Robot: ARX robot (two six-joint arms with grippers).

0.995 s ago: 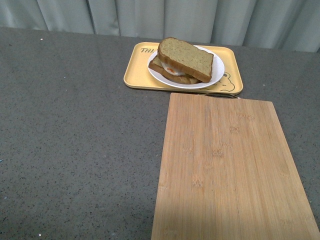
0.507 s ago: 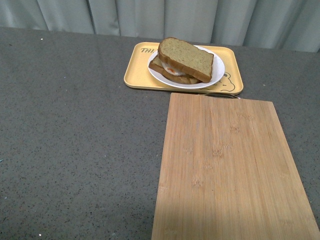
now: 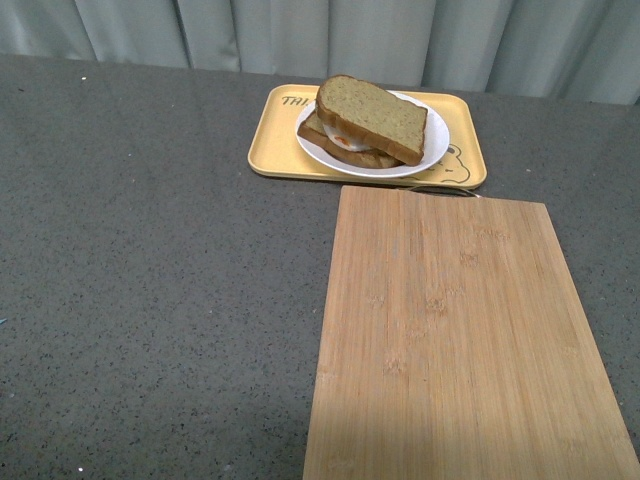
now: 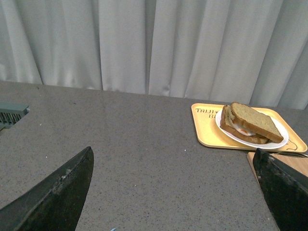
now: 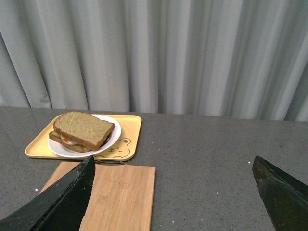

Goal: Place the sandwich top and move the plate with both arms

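Both grippers spread wide and empty; risk of sandwich top point(image 3: 372, 117) sliding off if plate point(image 3: 436, 143) tilts.

Dark grey speckled tabletop point(image 3: 150, 280) fills most of front view, w/ tiny white flecks. Pale grey-green curtain point(image 3: 300, 35) hangs in vertical folds along far edge, closing off the bkgd; same curtain point(image 5: 159, 53) fills upper half of both wrist views. Light soft & even, no hard shadows. Grey ribbed item point(image 4: 10, 114) at table edge in left wrist view, can't tell what.
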